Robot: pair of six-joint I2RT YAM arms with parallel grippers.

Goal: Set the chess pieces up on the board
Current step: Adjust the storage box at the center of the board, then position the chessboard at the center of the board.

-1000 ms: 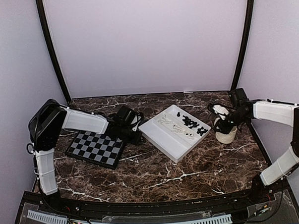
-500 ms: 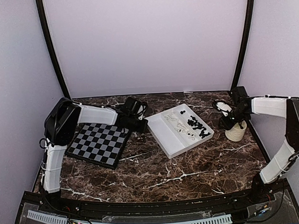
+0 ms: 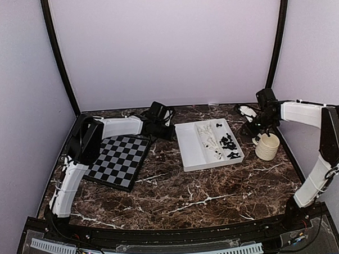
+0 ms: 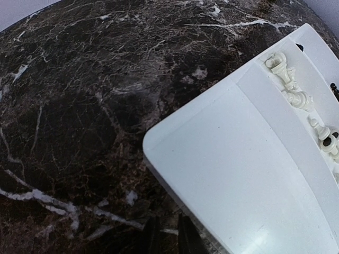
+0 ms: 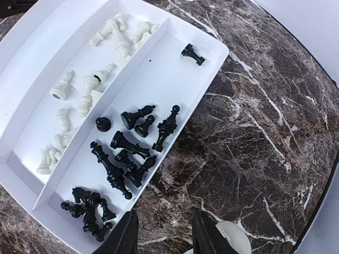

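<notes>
The chess pieces (image 5: pixel 165 129) lie in the white tray (image 3: pixel 188 150), black ones in one compartment and white ones in another. The board (image 3: pixel 116 162) lies on the desk (image 3: pixel 178 200), just left of the tray. The left end effector (image 4: pixel 168 235) is almost closed and holds nothing. The right end effector (image 5: pixel 161 238) is open and also empty.

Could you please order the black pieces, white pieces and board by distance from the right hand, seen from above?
1. The black pieces, tray's right compartment, nearest the right hand.
2. The white pieces, tray's middle compartment.
3. The board, far left.
</notes>
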